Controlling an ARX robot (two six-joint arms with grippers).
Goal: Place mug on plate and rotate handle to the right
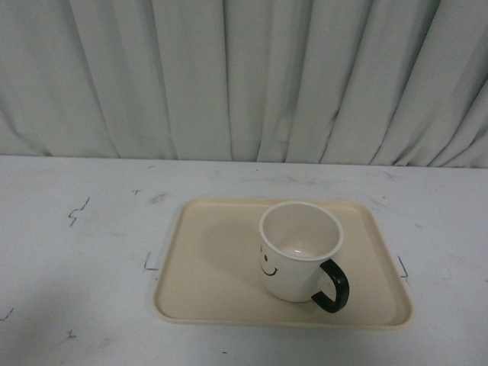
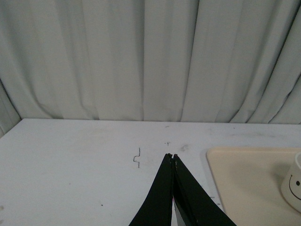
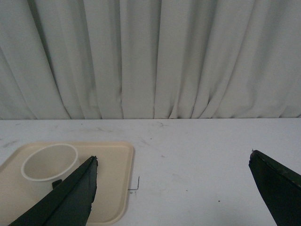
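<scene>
The left gripper point(image 2: 172, 157) has its two black fingers point(image 2: 160, 202) pressed together, tips meeting above bare white table point(image 2: 70, 165), with nothing between them. The right gripper point(image 3: 173, 157) has its black fingers spread wide apart and empty above the same table; one finger point(image 3: 75, 197) partly covers the plate in that view. In the front view, the beige rectangular plate point(image 1: 206, 267) lies flat on the table. The cream mug point(image 1: 293, 274) stands upright on it, a little toward the plate's 3 o'clock side. Its black handle point(image 1: 333, 286) points to about 4 o'clock. A smiley face point(image 1: 267, 267) shows at the mug's 8 o'clock side. A pale pleated curtain point(image 1: 229, 76) hangs behind the table, at 12 o'clock.
</scene>
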